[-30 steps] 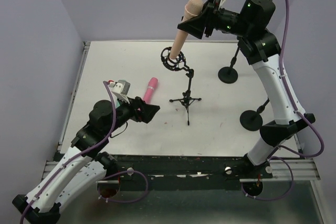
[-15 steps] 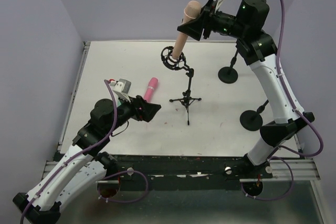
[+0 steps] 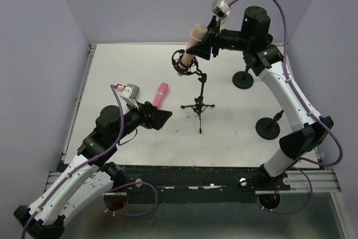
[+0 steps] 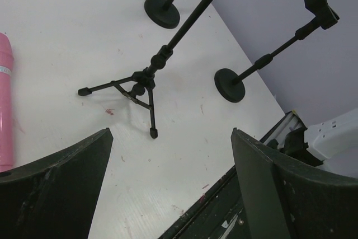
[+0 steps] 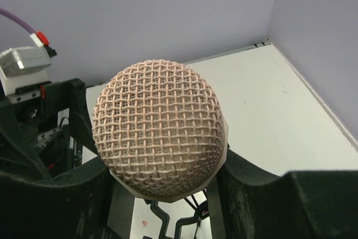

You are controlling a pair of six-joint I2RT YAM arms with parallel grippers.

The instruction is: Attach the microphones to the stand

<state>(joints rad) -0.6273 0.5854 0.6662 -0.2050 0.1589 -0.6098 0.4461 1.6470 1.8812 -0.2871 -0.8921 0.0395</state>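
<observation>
Table (image 3: 112,82), white, fills the middle of the overhead frame. At centre stands the tripod stand (image 3: 199,103), its ring mount (image 3: 183,63) raised toward upper centre. Upper centre, the right gripper (image 3: 208,46) is clamped on the peach microphone (image 3: 195,38) just below the mesh head, holding it near upright with its lower end at the ring. Whether the tail has entered cannot be told. Lower left, the left gripper (image 3: 160,119) hangs spread wide and empty, near the pink microphone (image 3: 160,94) lying flat on the table left of the tripod. Recommendation: align the shaft with the ring's axis, lower slowly, and release only once seated. Side load could tip the light tripod.
</observation>
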